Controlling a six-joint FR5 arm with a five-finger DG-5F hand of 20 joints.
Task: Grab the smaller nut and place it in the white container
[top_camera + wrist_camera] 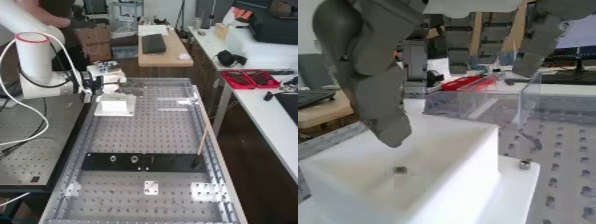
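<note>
In the high view the hand is at the far end of the bench, just beyond and above the white container. The wrist view has the hand over the white container, its fingers spread and relaxed, open with nothing between them. On the floor inside the container lies the smaller nut, apart from the fingers. The larger nut and the bearing stand on the flat black bar.
A thin wooden stick with a dark end leans at the bar's right end. Clear plastic pieces stand beyond the container, and a small metal screw sits on its base plate. Red trays lie on the right-hand table.
</note>
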